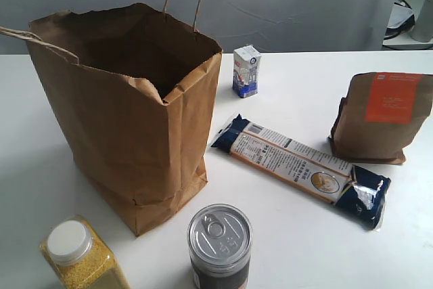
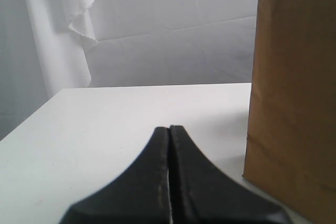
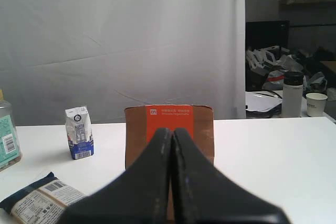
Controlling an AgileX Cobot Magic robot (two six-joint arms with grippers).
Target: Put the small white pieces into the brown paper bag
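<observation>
The brown paper bag (image 1: 128, 113) stands open and upright on the left of the white table, twine handles up; its side also fills the edge of the left wrist view (image 2: 294, 98). No small white pieces show in any view. My left gripper (image 2: 169, 128) is shut with nothing between its fingers, high over bare table beside the bag. My right gripper (image 3: 172, 130) is also shut and empty, pointing at the small brown pouch. Neither gripper appears in the exterior view.
A blue-and-white carton (image 1: 246, 71) stands to the right of the bag. A long noodle packet (image 1: 301, 167) lies mid-table, a brown pouch with an orange label (image 1: 382, 116) at the right. A tin can (image 1: 219, 245) and a white-lidded jar of yellow grain (image 1: 81, 255) stand at the front.
</observation>
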